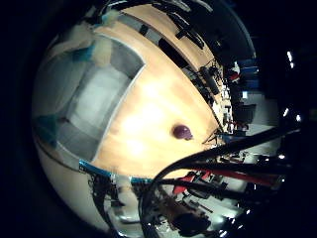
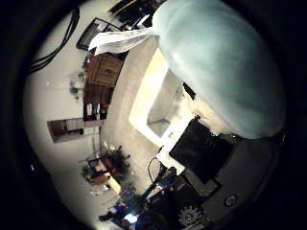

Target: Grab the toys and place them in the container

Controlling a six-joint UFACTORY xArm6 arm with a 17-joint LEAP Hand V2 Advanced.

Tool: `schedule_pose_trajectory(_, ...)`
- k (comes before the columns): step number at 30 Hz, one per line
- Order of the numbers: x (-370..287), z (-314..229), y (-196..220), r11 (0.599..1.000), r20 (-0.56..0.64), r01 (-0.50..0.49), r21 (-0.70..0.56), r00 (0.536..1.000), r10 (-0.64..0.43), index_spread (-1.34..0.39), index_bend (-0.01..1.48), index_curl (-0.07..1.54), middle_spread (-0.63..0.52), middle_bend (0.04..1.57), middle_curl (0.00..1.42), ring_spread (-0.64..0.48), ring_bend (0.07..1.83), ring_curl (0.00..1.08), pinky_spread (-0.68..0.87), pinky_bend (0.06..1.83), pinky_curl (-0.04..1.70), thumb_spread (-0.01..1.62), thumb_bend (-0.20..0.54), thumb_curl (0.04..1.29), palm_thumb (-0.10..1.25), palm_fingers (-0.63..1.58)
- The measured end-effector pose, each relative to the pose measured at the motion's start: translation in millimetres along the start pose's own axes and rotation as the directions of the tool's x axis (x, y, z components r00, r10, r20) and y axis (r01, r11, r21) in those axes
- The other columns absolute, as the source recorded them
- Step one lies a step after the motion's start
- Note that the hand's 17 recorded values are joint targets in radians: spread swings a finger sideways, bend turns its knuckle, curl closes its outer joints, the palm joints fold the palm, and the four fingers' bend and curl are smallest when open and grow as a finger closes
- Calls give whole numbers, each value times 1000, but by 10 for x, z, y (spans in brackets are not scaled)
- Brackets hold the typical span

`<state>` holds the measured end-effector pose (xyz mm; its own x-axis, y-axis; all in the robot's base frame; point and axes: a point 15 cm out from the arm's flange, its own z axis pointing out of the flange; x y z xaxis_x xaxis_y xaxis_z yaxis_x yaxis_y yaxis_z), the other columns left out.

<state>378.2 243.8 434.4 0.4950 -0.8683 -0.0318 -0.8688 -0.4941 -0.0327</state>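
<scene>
A large pale teal soft toy [image 2: 221, 67] with a white tag [image 2: 125, 40] fills much of the right thumb side palm view, close against the palm. A black part of my hand [image 2: 201, 151] presses on its underside, and it hangs high above the table. In the right little finger side palm view a grey rectangular container [image 1: 59, 127] stands on the wooden table [image 1: 158, 99]. A small purple toy [image 1: 181, 131] lies on the table, away from the container and near the table's edge. Black cables show beyond that edge.
Past the table's edge are black and red stands and frames [image 1: 228, 174]. Chairs and desks [image 1: 213, 79] stand along the far side. The thumb side view shows a wooden cabinet [image 2: 101, 77] and room clutter beyond the table.
</scene>
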Motion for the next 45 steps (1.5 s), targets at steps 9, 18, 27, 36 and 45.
schedule_pose_trajectory(9, -18, 4, 12, 1000, 1, 3, -7, 1000, -3, -564, 163, 362, -502, 337, 877, -402, 935, 549, -561, 1205, 426, 1078, -21, 482, 764, 1005)
schedule_pose_trajectory(18, -18, 60, 74, 998, 1, 15, -62, 1000, -15, -537, 241, 383, -366, 170, 738, -221, 574, 446, -105, 1025, 387, 1015, -76, 375, 442, 185)
schedule_pose_trajectory(27, -49, 103, 79, 995, 2, 40, -90, 999, -40, -502, 202, 367, -227, 166, 575, -49, 416, 342, 295, 920, 294, 915, -51, 320, 252, 64)
schedule_pose_trajectory(36, -47, 127, 79, 994, 2, 47, -99, 999, -47, -495, 179, 352, -166, 179, 462, 14, 353, 305, 425, 826, 240, 881, -36, 311, 208, 54)
schedule_pose_trajectory(45, -39, 115, 93, 994, 2, 52, -100, 999, -52, -492, 170, 328, -165, 182, 400, 16, 343, 297, 447, 827, 224, 878, -32, 310, 219, 94)
